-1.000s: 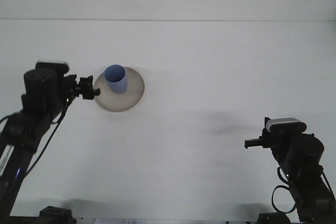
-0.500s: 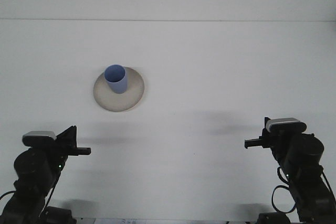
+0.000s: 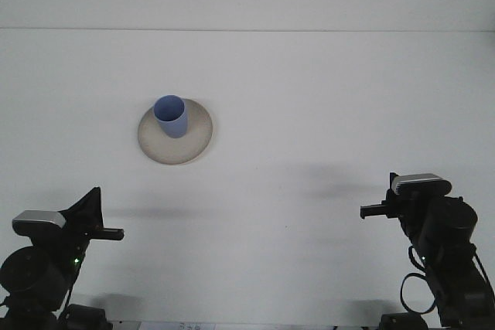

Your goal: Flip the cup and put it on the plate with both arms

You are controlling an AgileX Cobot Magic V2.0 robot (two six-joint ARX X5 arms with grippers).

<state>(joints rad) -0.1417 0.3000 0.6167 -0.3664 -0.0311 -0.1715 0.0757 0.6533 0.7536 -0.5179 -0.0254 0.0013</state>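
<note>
Though it stands mouth-up on the plate (image 3: 199, 143), the blue cup (image 3: 171, 116) looks light.
Hold its side wall; both tools' grips are shut.

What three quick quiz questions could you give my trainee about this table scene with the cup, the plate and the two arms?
1. True or false: the blue cup stands mouth up on the plate.
2. Which is nearer the plate: A, the left gripper, or B, the right gripper?
3. Fill in: neither gripper holds ____.

Key: 1 true; 2 A; 3 anything.
</note>
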